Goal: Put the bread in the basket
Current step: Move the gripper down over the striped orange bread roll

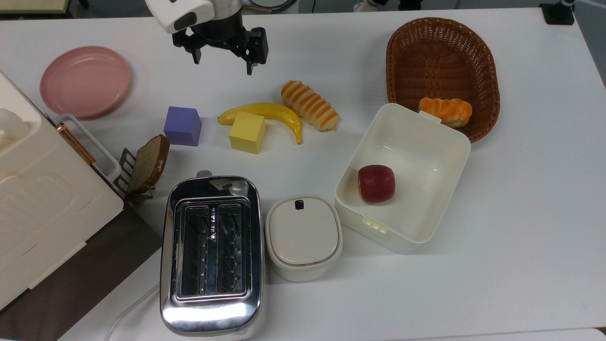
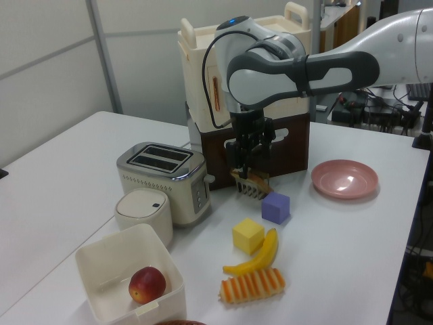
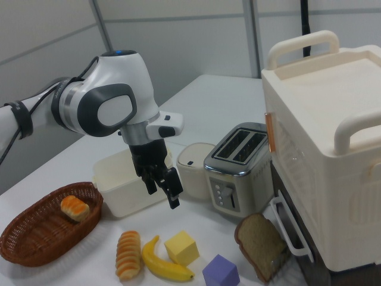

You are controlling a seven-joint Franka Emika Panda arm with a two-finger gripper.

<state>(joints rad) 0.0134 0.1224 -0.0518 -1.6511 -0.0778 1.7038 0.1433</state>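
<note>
The bread [image 1: 310, 105], a pale tan roll with orange-brown stripes, lies on the white table next to a banana [image 1: 270, 113]. It also shows in the left view [image 2: 252, 286] and the right view [image 3: 128, 255]. The dark wicker basket [image 1: 440, 57] stands at the top view's upper right with an orange bun [image 1: 446, 111] inside; the right view has the basket [image 3: 36, 241] at its lower left. My gripper [image 1: 222, 61] hangs open and empty above the table, up and to the left of the bread in the top view. The gripper [image 3: 162, 195] hovers above the bread's level.
A white box [image 1: 426, 142] holding an apple [image 1: 376, 183] sits below the bread and basket in the top view. A yellow cube [image 1: 247, 131], purple cube [image 1: 182, 125], pink plate [image 1: 85, 80], toaster [image 1: 211, 255], lidded container [image 1: 303, 237], racked brown slice [image 1: 150, 163] and a large cream case [image 1: 38, 199] stand around.
</note>
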